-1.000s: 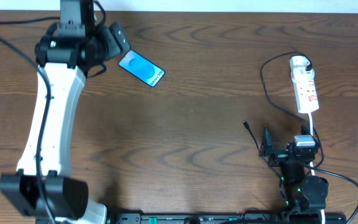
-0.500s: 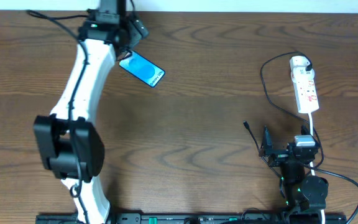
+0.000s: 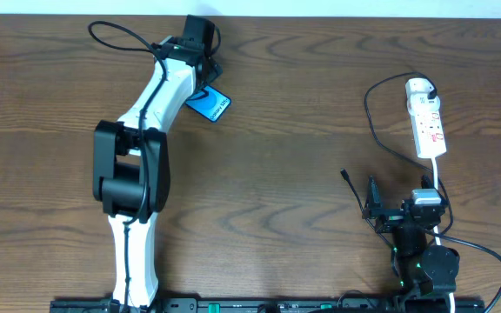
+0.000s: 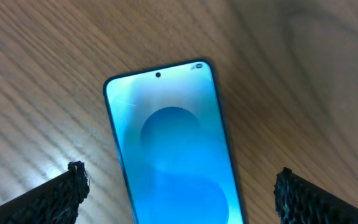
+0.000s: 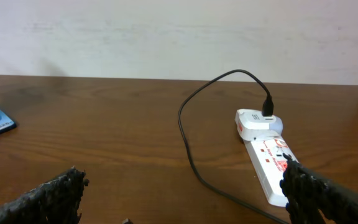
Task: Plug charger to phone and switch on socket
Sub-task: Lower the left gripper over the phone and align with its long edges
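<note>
The phone [image 3: 215, 107], blue screen up, lies at the table's far left centre. My left gripper [image 3: 198, 85] hovers over its upper-left end and hides part of it. In the left wrist view the phone [image 4: 169, 146] lies between the open fingers [image 4: 179, 200], which do not touch it. The socket [image 3: 429, 127] lies at the far right with a white adapter [image 3: 418, 87] plugged into its far end. The charger cable [image 3: 369, 109] loops left and down to its plug tip [image 3: 344, 174] on the table. My right gripper [image 3: 370, 207] is open and empty beside the tip. The right wrist view shows the socket [image 5: 271, 163], cable [image 5: 185, 127] and open fingers [image 5: 185, 200].
The socket's thick white cord [image 3: 438, 184] runs down past the right arm's base. A pale wall [image 5: 166, 37] stands behind the table's far edge. Bare wood [image 3: 277, 174] lies between phone and cable tip.
My left arm has swung right and reached over the phone, now covering its upper-left end. The phone, cable, socket and right arm have not moved.
</note>
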Controlling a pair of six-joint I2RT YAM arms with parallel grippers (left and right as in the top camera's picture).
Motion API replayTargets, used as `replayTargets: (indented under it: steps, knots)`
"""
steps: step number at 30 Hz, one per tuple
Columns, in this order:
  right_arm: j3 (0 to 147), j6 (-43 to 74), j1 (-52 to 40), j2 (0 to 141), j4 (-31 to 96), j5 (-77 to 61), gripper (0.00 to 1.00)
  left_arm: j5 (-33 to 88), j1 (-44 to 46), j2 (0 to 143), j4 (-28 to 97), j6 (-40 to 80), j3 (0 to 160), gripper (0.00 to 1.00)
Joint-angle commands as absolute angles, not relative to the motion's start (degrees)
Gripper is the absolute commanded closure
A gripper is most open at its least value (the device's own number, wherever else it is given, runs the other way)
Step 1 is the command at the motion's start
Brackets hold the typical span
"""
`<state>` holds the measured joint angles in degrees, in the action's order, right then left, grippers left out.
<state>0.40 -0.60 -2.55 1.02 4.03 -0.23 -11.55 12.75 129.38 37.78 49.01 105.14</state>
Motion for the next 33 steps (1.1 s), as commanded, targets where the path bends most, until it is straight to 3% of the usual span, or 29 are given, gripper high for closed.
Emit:
replayTargets:
  steps: [1, 33]
  knots:
    - [0.32, -0.25, -2.28, 0.75, 4.25, -0.16, 0.01, -13.56, 12.40, 131.70, 36.10, 50.11, 106.21, 0.02]
    - [0.32, -0.25, -2.28, 0.75, 4.25, -0.16, 0.01, -13.96, 12.71, 137.49, 34.68, 50.94, 104.33, 0.02]
